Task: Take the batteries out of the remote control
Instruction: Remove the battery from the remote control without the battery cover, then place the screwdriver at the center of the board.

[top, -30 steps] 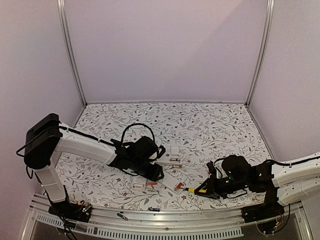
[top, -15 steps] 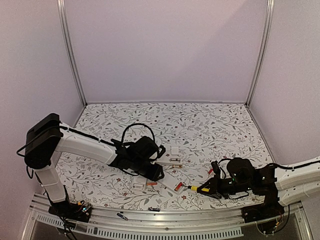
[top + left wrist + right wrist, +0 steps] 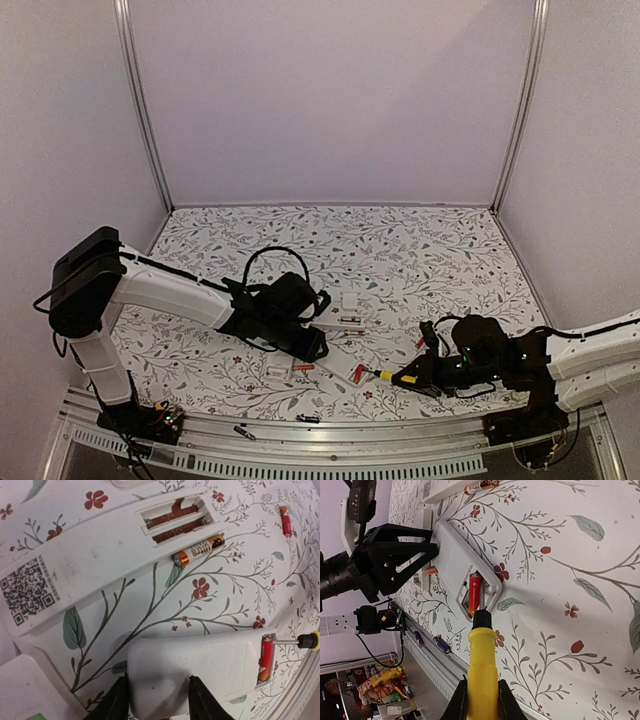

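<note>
My left gripper [image 3: 157,695] is shut on the near end of a small white remote [image 3: 200,670] lying back-up on the table. Its open compartment holds one red battery [image 3: 266,657], which also shows in the right wrist view [image 3: 474,591]. My right gripper [image 3: 481,695] is shut on a yellow-handled screwdriver [image 3: 481,670]. The screwdriver's metal tip is in the compartment beside the red battery. In the top view the left gripper [image 3: 308,347] and right gripper [image 3: 412,378] face each other across the remote [image 3: 338,362].
A larger white remote [image 3: 100,560] with a QR label and an empty open compartment lies beyond. A dark-and-orange battery [image 3: 199,550] lies beside it and a red one [image 3: 286,520] farther off. Two dark batteries [image 3: 441,644] lie in the front rail. White covers [image 3: 350,300] lie nearby.
My right arm has shifted slightly, with the screwdriver tip staying at the red battery. The left arm and the remote have not moved.
</note>
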`<state>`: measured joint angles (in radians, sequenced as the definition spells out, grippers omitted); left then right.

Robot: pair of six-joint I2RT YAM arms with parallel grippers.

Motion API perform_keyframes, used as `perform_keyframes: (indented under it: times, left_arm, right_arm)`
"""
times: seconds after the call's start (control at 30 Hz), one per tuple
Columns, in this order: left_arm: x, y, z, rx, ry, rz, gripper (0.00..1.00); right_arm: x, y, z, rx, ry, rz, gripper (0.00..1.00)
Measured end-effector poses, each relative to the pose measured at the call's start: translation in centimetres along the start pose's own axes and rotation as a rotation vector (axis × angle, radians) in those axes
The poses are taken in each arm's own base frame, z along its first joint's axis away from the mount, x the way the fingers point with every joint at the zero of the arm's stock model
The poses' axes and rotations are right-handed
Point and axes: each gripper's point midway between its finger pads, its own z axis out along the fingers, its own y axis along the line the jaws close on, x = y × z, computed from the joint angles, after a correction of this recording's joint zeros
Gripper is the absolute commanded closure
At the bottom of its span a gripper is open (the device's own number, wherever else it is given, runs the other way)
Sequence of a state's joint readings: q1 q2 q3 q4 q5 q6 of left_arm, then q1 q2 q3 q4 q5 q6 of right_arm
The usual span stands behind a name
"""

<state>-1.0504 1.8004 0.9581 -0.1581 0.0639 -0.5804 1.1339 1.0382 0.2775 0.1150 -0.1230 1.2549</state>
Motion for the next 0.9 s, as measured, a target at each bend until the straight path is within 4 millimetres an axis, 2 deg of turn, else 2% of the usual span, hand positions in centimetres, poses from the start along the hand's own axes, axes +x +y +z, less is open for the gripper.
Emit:
perform_keyframes:
  times: [0.47, 0.77, 0.9]
  left_arm:
    - [-0.9, 1.0, 0.0, -0.025, -0.037, -0.034, 0.61]
    - [-0.8, 0.9, 0.1, -0.014, -0.035, -0.046, 0.61]
    - [-0.9, 0.8, 0.1, -0.012, -0.037, -0.048, 0.61]
  right_arm:
    - [1.4, 1.2, 1.1, 0.0, 0.121, -0.122, 1.0]
    - [1.8, 4.8, 0.7, -0.135, 0.148, -0.2, 1.0]
    - [1.8, 5.3, 0.7, -0.156, 0.152, -0.215, 1.0]
